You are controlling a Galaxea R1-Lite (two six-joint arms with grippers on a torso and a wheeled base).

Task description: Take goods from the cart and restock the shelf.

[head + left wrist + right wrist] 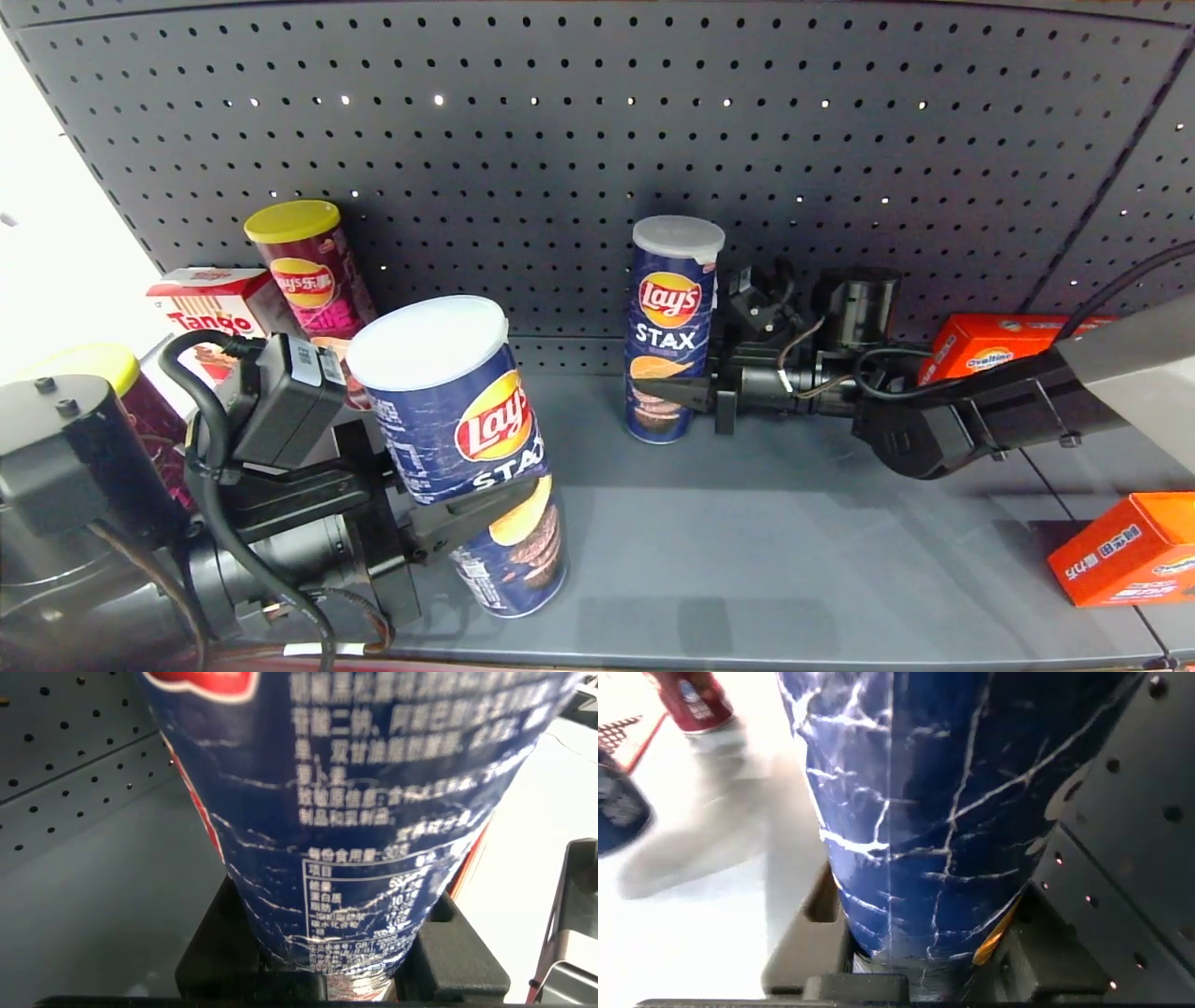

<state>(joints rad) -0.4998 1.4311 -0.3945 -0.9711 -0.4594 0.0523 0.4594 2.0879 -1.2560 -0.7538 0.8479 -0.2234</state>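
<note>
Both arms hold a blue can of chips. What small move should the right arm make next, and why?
Probably the right gripper should keep hold of the upright can and bring it forward a little: it stands straight on the shelf, close to the back panel, so it seems not placed yet. The tilted can in the left gripper looks not set down yet, so that one can wait.

The upright blue can (672, 327) stands on shelf (794, 541); tilted blue can (462, 439) is apart from it.

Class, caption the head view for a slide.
Left tool holds a tilted can; right tool grips an upright can on the shelf.
</note>
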